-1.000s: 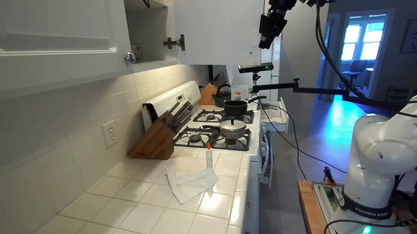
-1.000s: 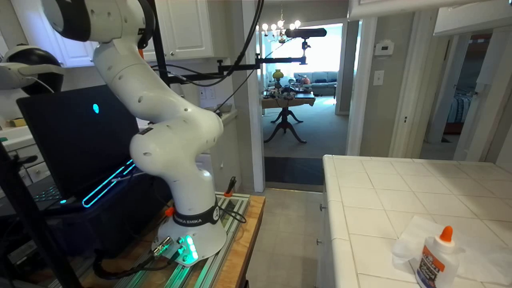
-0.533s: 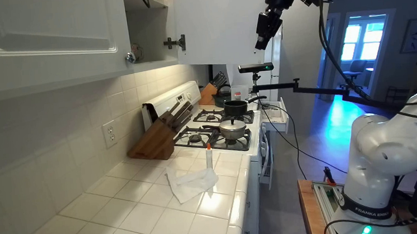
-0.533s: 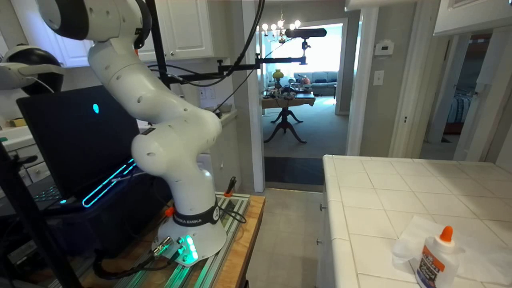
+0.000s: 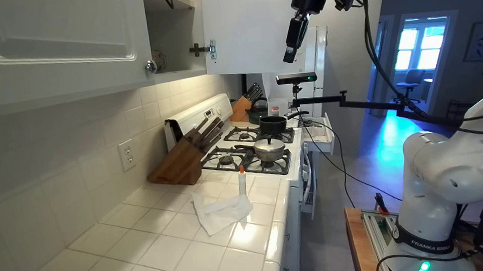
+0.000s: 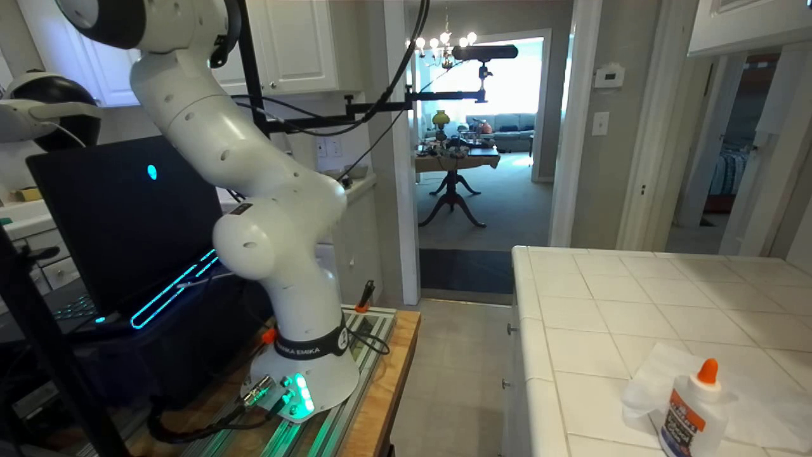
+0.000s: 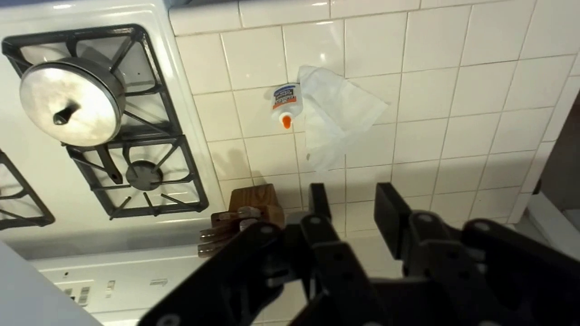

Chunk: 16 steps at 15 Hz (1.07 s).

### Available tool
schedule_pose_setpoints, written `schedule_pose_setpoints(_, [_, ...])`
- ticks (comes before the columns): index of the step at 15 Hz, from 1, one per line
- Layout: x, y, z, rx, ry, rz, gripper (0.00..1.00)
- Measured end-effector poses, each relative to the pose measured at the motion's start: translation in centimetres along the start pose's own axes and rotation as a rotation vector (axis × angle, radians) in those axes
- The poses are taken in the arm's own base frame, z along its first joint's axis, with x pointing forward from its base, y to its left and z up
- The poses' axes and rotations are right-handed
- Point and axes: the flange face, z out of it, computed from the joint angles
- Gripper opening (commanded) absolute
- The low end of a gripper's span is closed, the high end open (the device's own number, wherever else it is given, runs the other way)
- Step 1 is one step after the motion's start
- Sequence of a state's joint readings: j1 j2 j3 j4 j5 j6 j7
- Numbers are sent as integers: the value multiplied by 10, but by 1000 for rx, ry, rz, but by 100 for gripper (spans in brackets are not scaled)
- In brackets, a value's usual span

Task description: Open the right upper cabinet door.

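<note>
The right upper cabinet door (image 5: pixel 246 27) stands wide open on its hinge in an exterior view. Its flat white inner face shows; its knob and framed face are hidden. My gripper (image 5: pixel 289 57) points downward in front of the door's free side near its lower edge; I cannot tell whether it touches the door. In the wrist view the gripper (image 7: pixel 349 188) is open, with a gap between the fingers and nothing in it. The gripper is out of frame in the other exterior picture.
The matching white door (image 5: pixel 61 42) is shut beside the open cabinet (image 5: pixel 174 41). Below are a tiled counter (image 5: pixel 164 245), a knife block (image 5: pixel 178 157), glue bottle (image 7: pixel 286 104), paper (image 7: pixel 335 108) and stove with a lidded pot (image 5: pixel 269 149). A camera arm (image 5: pixel 342 100) spans nearby.
My gripper has moved across toward the cabinet side and tilted. The door has swung further open, and its corner has left the top of an exterior view.
</note>
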State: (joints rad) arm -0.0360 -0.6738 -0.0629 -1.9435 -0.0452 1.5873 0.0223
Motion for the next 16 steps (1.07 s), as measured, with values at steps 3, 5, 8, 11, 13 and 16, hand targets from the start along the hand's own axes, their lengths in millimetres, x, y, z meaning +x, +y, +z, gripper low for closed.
schedule_pose_setpoints(3, [13, -7, 2, 4, -10, -68, 62])
schedule_pose_setpoints(5, [20, -12, 1, 6, -20, -105, 74])
schedule_pose_setpoints(8, [27, -18, -1, 8, -29, -152, 96])
schedule_pose_setpoints(11, [34, -23, -1, 10, -39, -181, 100])
schedule_pose_setpoints(13, [38, -25, 1, 10, -45, -189, 100])
schedule_pose_setpoints(16, [45, -28, 8, 13, -61, -194, 100])
